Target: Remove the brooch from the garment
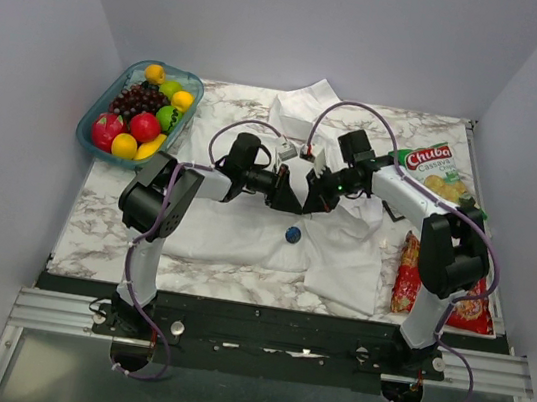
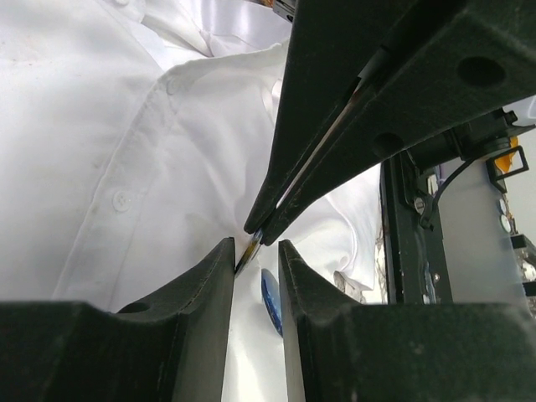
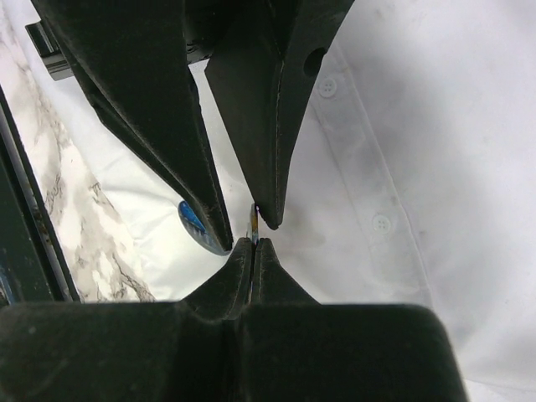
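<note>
Garment (image 1: pixel 242 243) spread across the middle of the table (image 1: pixel 92 230), brooch (image 1: pixel 293 234) on its near part, left gripper (image 2: pixel 251 247) and right gripper (image 3: pixel 253 244) tip to tip just behind the brooch, fruit basket (image 1: pixel 84 130) far left, chip bag (image 1: pixel 435 170) far right, snack packet (image 1: pixel 407 277) before it.

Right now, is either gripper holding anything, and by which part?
The right gripper pinches the end of a thin sliver, too small to identify. The brooch lies unheld on the shirt.
</note>
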Controlling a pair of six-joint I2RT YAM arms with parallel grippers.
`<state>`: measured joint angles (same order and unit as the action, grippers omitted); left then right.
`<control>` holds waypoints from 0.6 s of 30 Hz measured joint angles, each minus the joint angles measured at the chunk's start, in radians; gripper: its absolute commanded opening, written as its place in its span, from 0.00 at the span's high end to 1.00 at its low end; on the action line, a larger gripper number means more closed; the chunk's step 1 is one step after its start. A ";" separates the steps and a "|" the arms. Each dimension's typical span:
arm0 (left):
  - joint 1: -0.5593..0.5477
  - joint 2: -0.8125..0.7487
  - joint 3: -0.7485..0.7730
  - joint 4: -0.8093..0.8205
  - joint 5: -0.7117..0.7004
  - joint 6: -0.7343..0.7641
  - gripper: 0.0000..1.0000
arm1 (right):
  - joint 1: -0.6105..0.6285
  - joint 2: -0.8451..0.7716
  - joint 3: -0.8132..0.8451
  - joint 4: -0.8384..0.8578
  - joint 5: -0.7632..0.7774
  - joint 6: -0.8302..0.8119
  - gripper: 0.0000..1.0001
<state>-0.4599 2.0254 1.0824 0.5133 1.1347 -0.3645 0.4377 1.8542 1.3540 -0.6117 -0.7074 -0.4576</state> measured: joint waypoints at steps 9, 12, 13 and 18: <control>0.001 0.000 0.011 -0.079 0.027 0.092 0.74 | 0.002 0.002 0.000 -0.019 0.000 -0.014 0.99; 0.003 0.000 0.048 -0.186 0.034 0.187 0.80 | 0.002 0.004 0.002 -0.024 0.000 -0.016 0.99; 0.003 0.000 0.061 -0.218 0.034 0.211 0.81 | 0.002 0.005 0.003 -0.026 0.000 -0.016 0.99; 0.009 0.000 0.115 -0.360 0.034 0.339 0.80 | -0.001 0.014 0.024 -0.034 0.000 -0.015 0.99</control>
<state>-0.4511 2.0254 1.1973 0.1528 1.1687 -0.0254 0.4366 1.8683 1.3781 -0.6460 -0.7078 -0.4725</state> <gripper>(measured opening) 0.190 0.015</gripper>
